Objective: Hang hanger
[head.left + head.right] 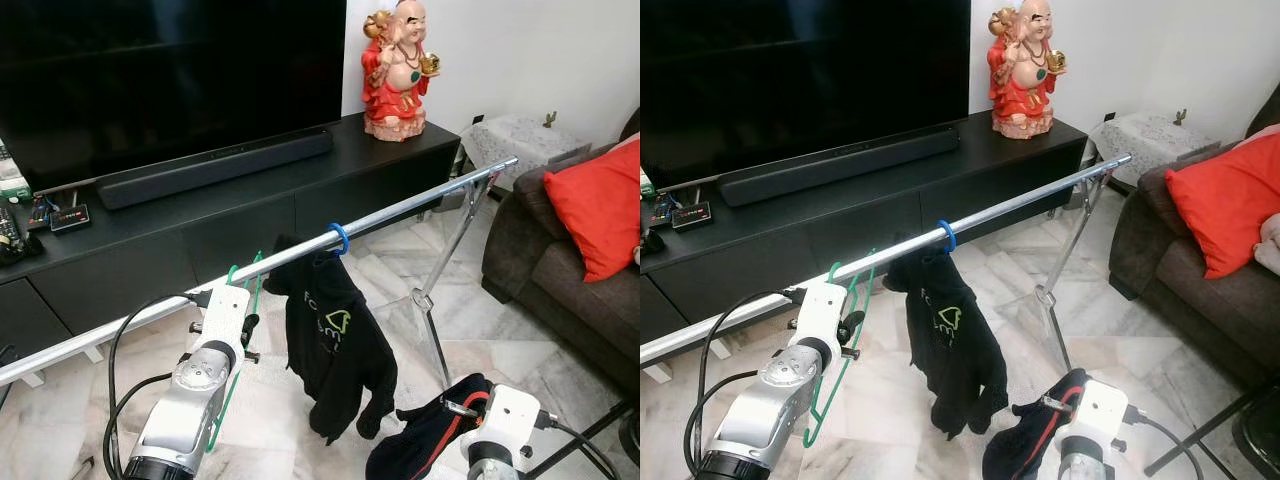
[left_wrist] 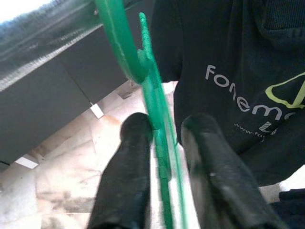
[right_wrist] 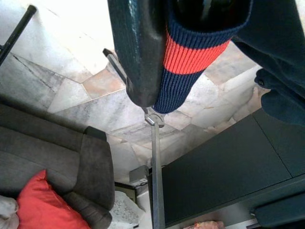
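A pale marble floor (image 1: 400,270) is seen beneath a silver clothes rail (image 1: 400,212) that runs slantwise across the room. Beyond the rail a long black TV cabinet (image 1: 250,215) is set against the wall; a large dark screen (image 1: 170,70), a black soundbar (image 1: 215,165) and a red-robed laughing figurine (image 1: 397,72) are carried on it. A dark sofa (image 1: 560,270) with a red cushion (image 1: 598,205) is placed off to the right pincer's outer side, and a small cloth-covered side table (image 1: 522,140) is found beyond it.

The green hanger (image 2: 155,119) is held up at the rail by the left pincer (image 2: 164,143): its thin stem is nipped between the two black fingers (image 2: 128,162), which are closed almost together on it, and its hook (image 1: 243,272) is seen at the rail, just above the pincer. Whether the hook is resting over the bar cannot be told. Just beside this pincer, towards the robot's right, a black hooded top (image 1: 330,340) with pale lettering is hung from the rail by a blue hook (image 1: 340,238).

The right pincer (image 3: 190,62) is kept low, and a dark navy garment (image 1: 430,435) with a red band is draped over it. One of its fingers is covered by the cloth in the wrist view, so it cannot be told how far they are parted. The rail's far leg (image 1: 445,260) is partly cut off by the garment, and the objects at the cabinet's left end are too small to be named.
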Motion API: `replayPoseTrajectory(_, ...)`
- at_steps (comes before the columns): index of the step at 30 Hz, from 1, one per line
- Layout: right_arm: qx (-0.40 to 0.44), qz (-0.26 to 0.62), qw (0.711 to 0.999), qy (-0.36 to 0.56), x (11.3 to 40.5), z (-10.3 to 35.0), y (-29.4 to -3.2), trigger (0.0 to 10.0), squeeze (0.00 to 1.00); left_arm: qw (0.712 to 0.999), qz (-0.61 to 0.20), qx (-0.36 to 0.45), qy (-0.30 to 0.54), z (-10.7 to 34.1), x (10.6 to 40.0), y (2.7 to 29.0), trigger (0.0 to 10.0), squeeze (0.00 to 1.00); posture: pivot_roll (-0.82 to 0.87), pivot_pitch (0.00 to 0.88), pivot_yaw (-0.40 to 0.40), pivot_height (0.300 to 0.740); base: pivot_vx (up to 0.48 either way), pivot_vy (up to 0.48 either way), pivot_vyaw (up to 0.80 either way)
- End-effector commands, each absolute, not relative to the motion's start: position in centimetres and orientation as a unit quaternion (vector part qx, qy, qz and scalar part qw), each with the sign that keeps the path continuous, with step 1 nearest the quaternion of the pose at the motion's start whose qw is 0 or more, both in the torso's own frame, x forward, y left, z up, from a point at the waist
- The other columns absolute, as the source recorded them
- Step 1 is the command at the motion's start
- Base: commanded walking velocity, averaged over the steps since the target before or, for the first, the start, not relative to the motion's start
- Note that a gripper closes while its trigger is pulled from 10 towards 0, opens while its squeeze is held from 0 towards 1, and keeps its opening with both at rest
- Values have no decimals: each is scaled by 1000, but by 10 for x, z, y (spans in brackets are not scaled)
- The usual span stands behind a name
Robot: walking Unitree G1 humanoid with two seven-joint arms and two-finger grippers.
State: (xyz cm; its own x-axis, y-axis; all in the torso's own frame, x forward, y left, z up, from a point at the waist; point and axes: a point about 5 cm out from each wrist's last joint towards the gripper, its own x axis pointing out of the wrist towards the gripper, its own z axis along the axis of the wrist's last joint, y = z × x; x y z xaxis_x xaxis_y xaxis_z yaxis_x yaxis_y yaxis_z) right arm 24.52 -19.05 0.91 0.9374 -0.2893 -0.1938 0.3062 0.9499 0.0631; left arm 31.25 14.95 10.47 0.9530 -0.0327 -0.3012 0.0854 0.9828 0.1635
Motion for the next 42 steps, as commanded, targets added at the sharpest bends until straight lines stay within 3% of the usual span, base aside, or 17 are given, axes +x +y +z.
replayPoseTrajectory(1, 43, -143, 985, 81, 250, 13, -188, 10000, 0, 980, -34, 102, 168, 99, 311, 150, 0, 0, 122, 4, 18, 740, 0, 0, 0)
replayPoseTrajectory(13, 42, -139, 986, 85, 250, 12, -187, 10000, 0, 977, -43, 111, 176, 96, 308, 149, 0, 0, 125, 8, 14, 740, 0, 0, 0)
replayPoseTrajectory(30, 40, -138, 986, 88, 250, 12, -187, 10000, 0, 994, 11, 57, 89, 122, 305, 163, 0, 0, 125, 12, 13, 740, 0, 0, 0)
replayPoseTrajectory(40, 40, -137, 986, 88, 250, 12, -188, 10000, 0, 994, -28, 100, 45, 125, 287, 179, 0, 0, 130, 14, 7, 740, 0, 0, 0)
replayPoseTrajectory(41, 40, -137, 986, 89, 250, 11, -188, 10000, 0, 992, -43, 113, 37, 126, 285, 179, 863, 0, 131, 14, 7, 740, 0, 0, 0)
replayPoseTrajectory(42, 39, -136, 986, 89, 250, 11, -188, 10000, 0, 988, -61, 141, 27, 127, 284, 179, 2549, 0, 133, 13, 6, 740, 0, 0, 0)
